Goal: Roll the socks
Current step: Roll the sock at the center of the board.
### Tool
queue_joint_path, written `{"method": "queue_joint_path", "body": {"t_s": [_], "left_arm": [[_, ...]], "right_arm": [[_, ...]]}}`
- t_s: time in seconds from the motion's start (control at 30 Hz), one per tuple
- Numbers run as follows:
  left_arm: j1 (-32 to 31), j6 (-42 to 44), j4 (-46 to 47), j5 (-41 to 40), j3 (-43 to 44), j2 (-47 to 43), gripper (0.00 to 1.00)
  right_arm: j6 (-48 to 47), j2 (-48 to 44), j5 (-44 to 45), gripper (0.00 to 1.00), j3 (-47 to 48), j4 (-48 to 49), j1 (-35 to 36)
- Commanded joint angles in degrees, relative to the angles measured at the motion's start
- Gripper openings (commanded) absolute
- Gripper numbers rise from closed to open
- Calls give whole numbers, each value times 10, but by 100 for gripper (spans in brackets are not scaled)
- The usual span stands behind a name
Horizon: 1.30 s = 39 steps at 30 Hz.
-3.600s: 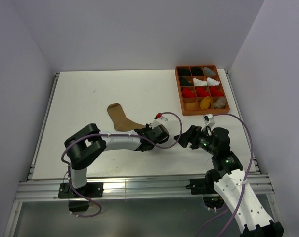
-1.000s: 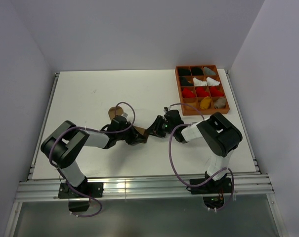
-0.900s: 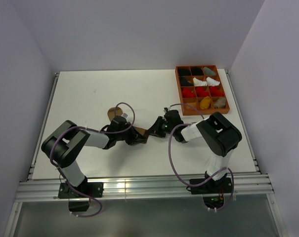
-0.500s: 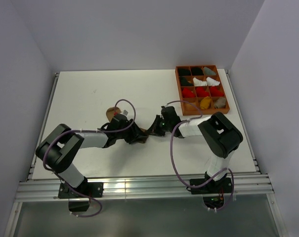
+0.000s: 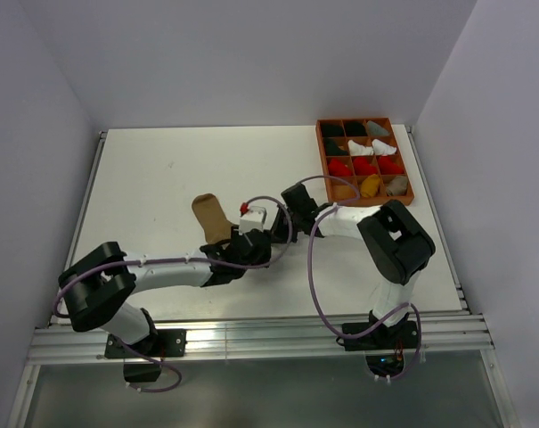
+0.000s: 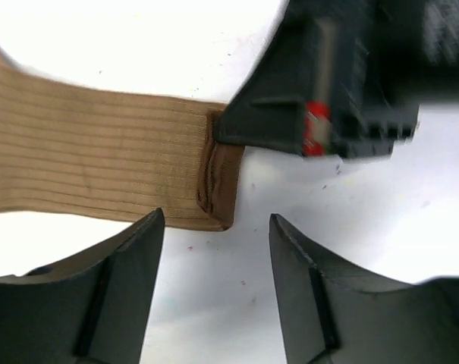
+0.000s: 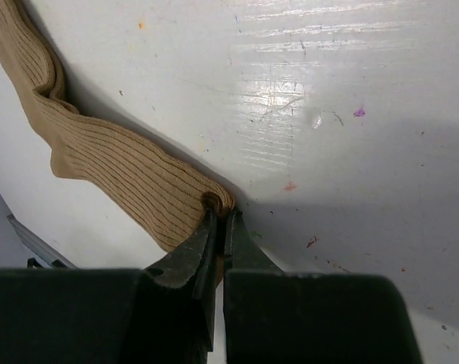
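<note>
1. I find one loose sock (image 5: 210, 217) on the desk (image 5: 162, 169), just toward 9 o'clock of the desk's centre. It lies flat, with one end toward 11 o'clock and the dark cuff end toward 4 o'clock, under the two arms.
2. Right pincer (image 7: 220, 220): together and clamped on the cuff edge, which bunches into a small curl at its tips.
3. Left pincer (image 6: 215, 221): apart, hanging just over the cuff with nothing between its fingers. The right pincer sits at its 1 o'clock.
4. Done, in my judgement: at most the first turn of the cuff. No roll has formed.
5. Left: roll this sock along its full length. I see no other loose socks in these views.
6. The tray (image 5: 320, 160) at the desk's 2 o'clock corner holds rolled bundles and is well apart from the work.
</note>
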Motion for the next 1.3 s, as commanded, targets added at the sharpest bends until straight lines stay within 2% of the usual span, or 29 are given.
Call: {"method": "queue_joint_path", "body": {"t_s": [0.0, 0.17, 0.5, 0.87, 1.03, 1.17, 1.27], "left_arm": [[-44, 115, 31, -131, 22, 25, 61], [-83, 190, 69, -166, 48, 68, 57], [-90, 238, 76, -163, 76, 128, 53], [-90, 232, 40, -176, 107, 193, 45], [-90, 204, -11, -186, 124, 216, 36], [-89, 177, -47, -198, 131, 231, 24], [-88, 154, -84, -216, 143, 249, 21]], "right_arm": [[-20, 15, 35, 0, 13, -85, 6], [-22, 19, 32, 0, 20, -98, 6], [-21, 25, 23, 0, 22, -99, 6], [-19, 31, 17, 0, 21, -93, 6], [-18, 32, 12, 0, 18, -88, 6], [-19, 33, 9, 0, 20, -86, 6], [-19, 32, 7, 0, 18, -82, 6]]}}
